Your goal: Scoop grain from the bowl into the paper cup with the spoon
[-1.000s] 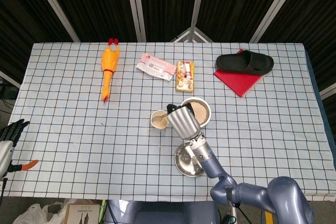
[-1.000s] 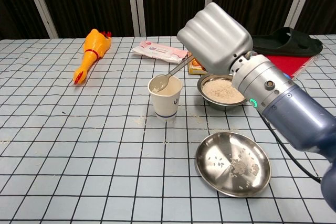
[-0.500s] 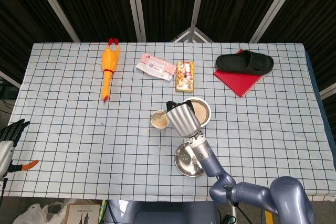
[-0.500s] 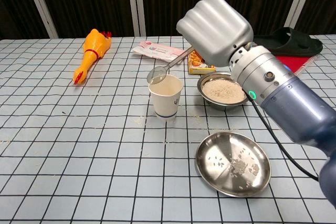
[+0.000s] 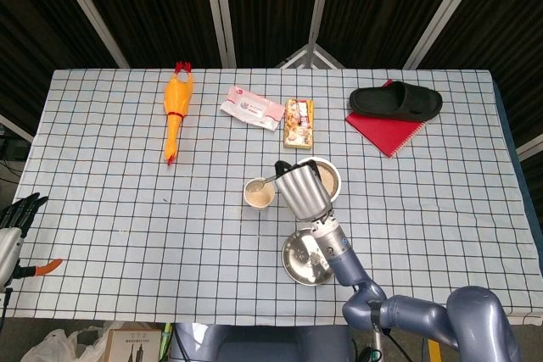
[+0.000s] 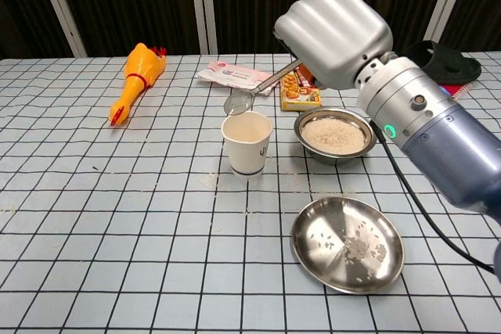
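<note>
A white paper cup (image 6: 248, 143) (image 5: 259, 194) stands upright near the table's middle. Right of it sits a steel bowl of pale grain (image 6: 333, 134) (image 5: 327, 177). My right hand (image 6: 333, 20) (image 5: 304, 192) hovers above the bowl and holds a metal spoon (image 6: 248, 97) (image 5: 265, 183). The spoon's bowl hangs just above the cup's far rim and looks empty. My left hand (image 5: 19, 214) shows only at the left edge of the head view, off the table, with its dark fingers apart and nothing in them.
An empty steel dish (image 6: 347, 243) with a few stray grains lies in front of the bowl. Farther back are a rubber chicken (image 6: 135, 77), a wipes packet (image 6: 239, 77), a snack box (image 6: 300, 95), and a black slipper (image 5: 396, 102) on a red notebook (image 5: 386, 130).
My right hand has risen and shifted right, lifting the spoon out of the cup until it hangs above the rim. The grain it carried is gone from the spoon.
</note>
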{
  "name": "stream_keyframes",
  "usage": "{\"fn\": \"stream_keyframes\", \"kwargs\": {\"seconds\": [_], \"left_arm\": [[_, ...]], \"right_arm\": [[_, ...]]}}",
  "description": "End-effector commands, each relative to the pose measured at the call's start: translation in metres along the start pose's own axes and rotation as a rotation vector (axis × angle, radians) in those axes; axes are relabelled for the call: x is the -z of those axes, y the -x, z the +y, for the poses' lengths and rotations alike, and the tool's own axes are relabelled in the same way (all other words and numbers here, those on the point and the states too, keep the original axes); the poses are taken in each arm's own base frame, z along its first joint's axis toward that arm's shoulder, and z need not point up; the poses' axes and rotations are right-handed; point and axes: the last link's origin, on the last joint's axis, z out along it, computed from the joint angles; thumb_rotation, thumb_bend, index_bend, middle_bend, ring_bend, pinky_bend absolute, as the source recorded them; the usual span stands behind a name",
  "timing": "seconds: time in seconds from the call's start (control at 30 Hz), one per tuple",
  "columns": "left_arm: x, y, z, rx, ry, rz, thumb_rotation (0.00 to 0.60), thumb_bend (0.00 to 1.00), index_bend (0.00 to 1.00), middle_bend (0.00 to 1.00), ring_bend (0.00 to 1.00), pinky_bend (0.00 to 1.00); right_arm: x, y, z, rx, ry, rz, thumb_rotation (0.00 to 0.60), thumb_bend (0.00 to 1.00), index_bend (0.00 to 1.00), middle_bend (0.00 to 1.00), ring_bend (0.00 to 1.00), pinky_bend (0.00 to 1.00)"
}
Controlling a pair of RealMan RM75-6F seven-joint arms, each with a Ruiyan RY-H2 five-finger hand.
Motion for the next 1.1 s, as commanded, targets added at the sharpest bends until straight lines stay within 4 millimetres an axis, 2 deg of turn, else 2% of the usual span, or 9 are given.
{"fn": "stream_keyframes", "kwargs": {"seconds": [0.03,0.2,0.37,0.7,1.0,1.1], "left_arm": [[0.0,0.0,0.0,0.003,0.0,0.001,0.6,0.0,0.0,0.0,0.0,0.0],[0.0,0.0,0.0,0.002,-0.001,0.0,0.6,0.0,0.0,0.0,0.0,0.0],[0.001,-0.001,0.0,-0.007,0.003,0.01,0.6,0.0,0.0,0.0,0.0,0.0],[0.003,0.0,0.0,-0.017,0.002,0.033,0.6,0.0,0.0,0.0,0.0,0.0],[0.003,0.001,0.0,-0.026,-0.003,0.038,0.6,0.0,0.0,0.0,0.0,0.0],[0.002,0.001,0.0,-0.027,-0.004,0.036,0.6,0.0,0.0,0.0,0.0,0.0]], "right_arm": [[0.007,-0.004,0.014,-0.073,0.046,-0.053,0.6,0.75,0.71,0.93,1.0,1.0],[0.029,-0.004,0.032,-0.121,0.075,-0.13,0.6,0.75,0.71,0.93,1.0,1.0],[0.067,0.003,0.04,-0.143,0.054,-0.224,0.6,0.75,0.71,0.93,1.0,1.0],[0.137,0.015,0.019,-0.18,-0.049,-0.396,0.6,0.75,0.71,0.93,1.0,1.0],[0.146,0.021,0.021,-0.155,-0.032,-0.433,0.6,0.75,0.71,0.93,1.0,1.0],[0.15,0.023,0.023,-0.134,-0.032,-0.451,0.6,0.75,0.65,0.93,1.0,1.0]]}}
